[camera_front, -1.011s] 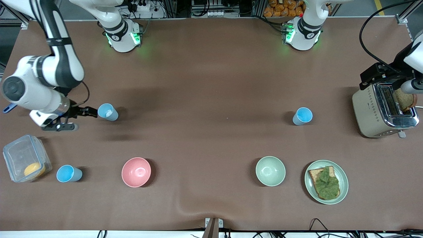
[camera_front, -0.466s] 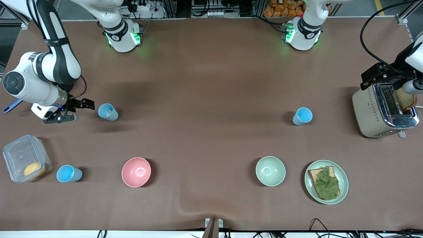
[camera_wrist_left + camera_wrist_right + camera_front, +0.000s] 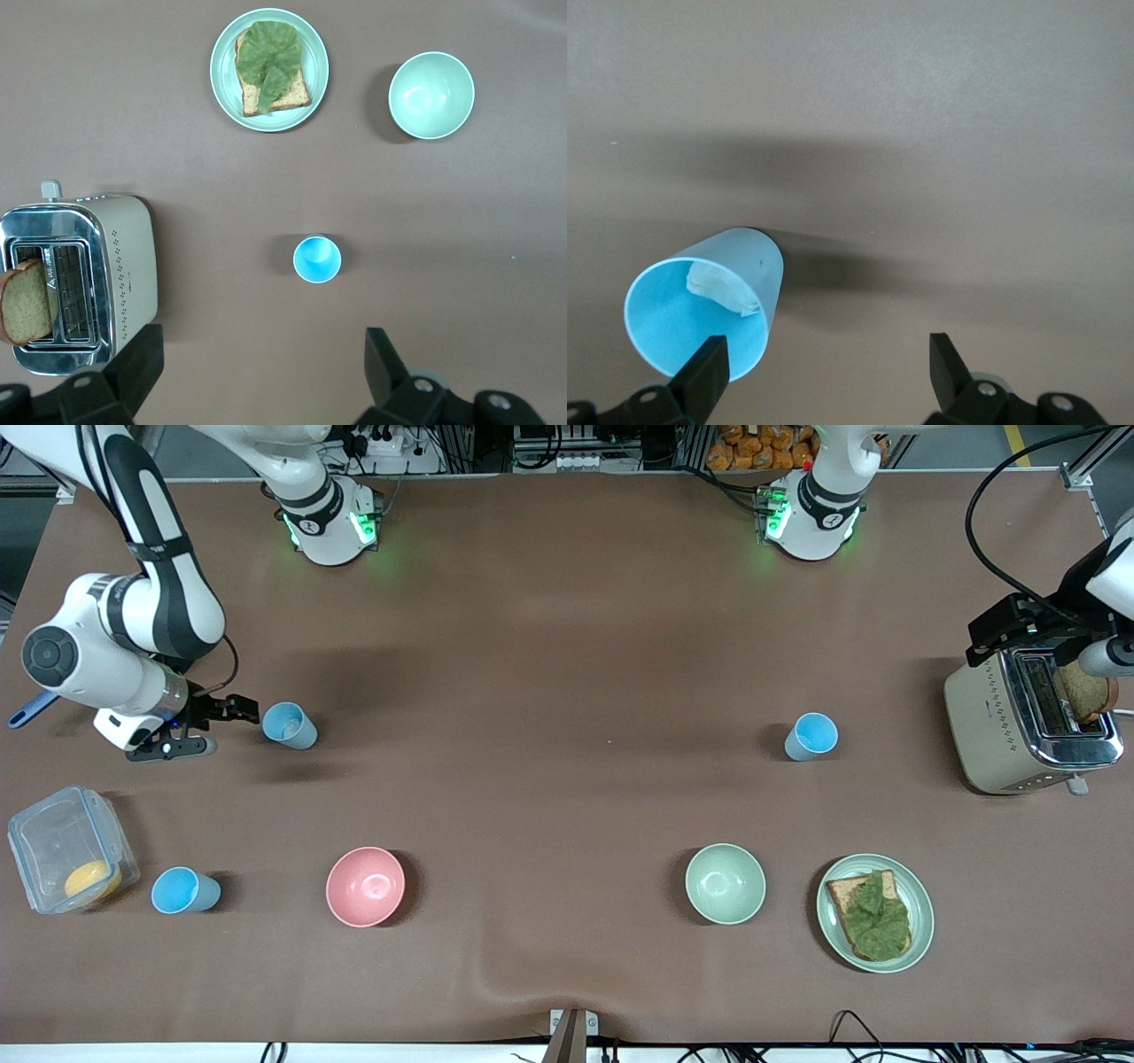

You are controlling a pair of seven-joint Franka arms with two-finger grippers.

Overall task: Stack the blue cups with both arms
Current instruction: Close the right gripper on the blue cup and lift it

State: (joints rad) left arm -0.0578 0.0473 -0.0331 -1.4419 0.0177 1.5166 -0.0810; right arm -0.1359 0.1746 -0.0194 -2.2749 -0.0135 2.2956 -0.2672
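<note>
the right gripper (image 3: 232, 726) hung spread just beside a smooth tapered blue cup (image 3: 288, 724) with a whitish patch inside; the left gripper (image 3: 257, 376) waited, spread.

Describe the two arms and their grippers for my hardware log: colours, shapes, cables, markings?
Both arms are glossy white jointed tubes with black bands and round dark joint caps. Each base glows green and bears a small dark logo. The right gripper is small, black and two-fingered, with a thin black cable looping beside its wrist. The left gripper has matching blocky black fingers with screw heads.
</note>
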